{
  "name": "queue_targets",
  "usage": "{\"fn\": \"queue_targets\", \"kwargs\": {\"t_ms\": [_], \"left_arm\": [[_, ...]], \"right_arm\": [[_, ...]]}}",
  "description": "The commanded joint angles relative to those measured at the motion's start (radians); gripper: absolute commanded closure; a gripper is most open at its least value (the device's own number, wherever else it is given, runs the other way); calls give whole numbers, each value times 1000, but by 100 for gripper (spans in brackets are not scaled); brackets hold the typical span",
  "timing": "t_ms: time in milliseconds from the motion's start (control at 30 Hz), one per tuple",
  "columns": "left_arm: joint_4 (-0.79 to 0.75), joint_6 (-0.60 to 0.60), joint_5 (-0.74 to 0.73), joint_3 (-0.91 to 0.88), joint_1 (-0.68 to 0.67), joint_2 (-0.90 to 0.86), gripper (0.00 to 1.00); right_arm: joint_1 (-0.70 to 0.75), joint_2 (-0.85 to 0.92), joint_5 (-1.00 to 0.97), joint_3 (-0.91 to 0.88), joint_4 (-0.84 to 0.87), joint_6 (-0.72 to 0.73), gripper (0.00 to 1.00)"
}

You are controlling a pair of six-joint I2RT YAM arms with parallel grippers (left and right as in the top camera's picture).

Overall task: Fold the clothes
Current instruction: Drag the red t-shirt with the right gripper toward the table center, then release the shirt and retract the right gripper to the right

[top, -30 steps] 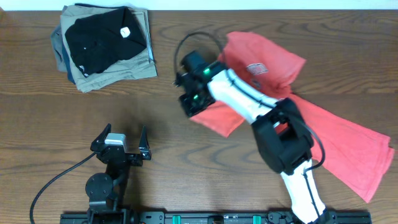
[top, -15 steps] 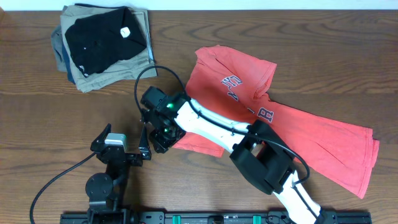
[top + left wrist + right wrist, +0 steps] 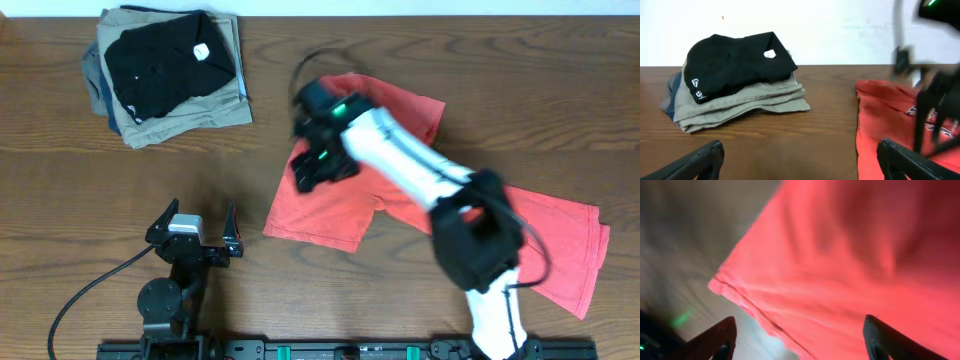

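Observation:
The red-orange T-shirt (image 3: pixel 330 215) lies spread on the wooden table, from a front-left corner out to the far right (image 3: pixel 560 250). My right gripper (image 3: pixel 312 172) hovers over its left part with the jaws wide apart and nothing between them. The blurred right wrist view shows the shirt (image 3: pixel 840 255) and its hem under the open right gripper (image 3: pixel 800 340). Resting by its base, left of the shirt, my left gripper (image 3: pixel 200 212) is open and empty. In the left wrist view the left gripper (image 3: pixel 800 165) faces the shirt's edge (image 3: pixel 880 115), with part of the lettering (image 3: pixel 920 111) showing.
A stack of folded garments (image 3: pixel 170 75), black on khaki and blue, sits at the back left, also the stack (image 3: pixel 735 85) in the left wrist view. The right arm (image 3: pixel 420 170) crosses the shirt's middle. A black cable (image 3: pixel 90 290) trails from the left gripper.
The right gripper pulled the shirt's left part out toward the front left, let go and opened, then swung back up over the shirt. The shirt now lies flatter. The left arm stayed still.

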State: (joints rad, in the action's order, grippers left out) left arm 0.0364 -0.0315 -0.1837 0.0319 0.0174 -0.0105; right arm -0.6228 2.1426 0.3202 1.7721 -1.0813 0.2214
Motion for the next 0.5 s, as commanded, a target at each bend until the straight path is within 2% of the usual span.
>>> {"fn": "queue_targets", "kwargs": {"t_ms": [0, 33, 167, 267, 467], "left_arm": [[14, -13, -6, -28, -3, 6, 2], [14, -13, -6, -28, -3, 6, 2], [14, -13, -6, -28, -3, 6, 2], [14, -13, -6, -28, -3, 6, 2], [14, -13, -6, -28, -3, 6, 2]], "right_arm": [[100, -97, -6, 27, -32, 2, 10], [130, -111, -6, 27, -47, 2, 1], [266, -143, -10, 27, -172, -84, 1], [343, -139, -45, 23, -242, -88, 1], [454, -138, -79, -34, -245, -88, 1]]}}
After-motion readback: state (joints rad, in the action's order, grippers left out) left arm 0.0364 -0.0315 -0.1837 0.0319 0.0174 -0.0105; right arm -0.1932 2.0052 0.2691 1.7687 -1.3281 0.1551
